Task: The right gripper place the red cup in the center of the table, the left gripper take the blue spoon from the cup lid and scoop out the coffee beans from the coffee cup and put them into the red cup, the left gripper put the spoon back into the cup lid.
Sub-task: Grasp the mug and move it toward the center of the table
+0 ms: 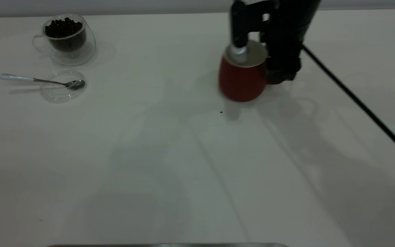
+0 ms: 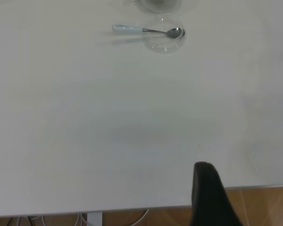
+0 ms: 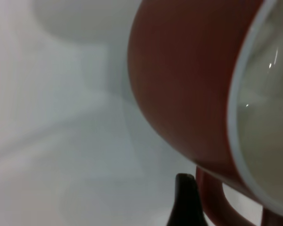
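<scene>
Currently: right gripper (image 1: 269, 73) clenched on red cup (image 1: 241, 80) at its handle side, right of table (image 1: 183, 154) centre. Left gripper's (image 2: 212, 197) state: open.

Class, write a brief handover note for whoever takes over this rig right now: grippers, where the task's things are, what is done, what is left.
Right gripper: shut on the red cup at its handle side, right of the table centre; whether it is set down is unclear.
Left gripper: parked at the table's near edge, away from the work.
Blue spoon: bowl in the cup lid, far left.
Coffee cup, holding coffee beans: behind the lid.
Done: cup grasped.
Left: centring and releasing the cup, scooping, returning the spoon.
</scene>
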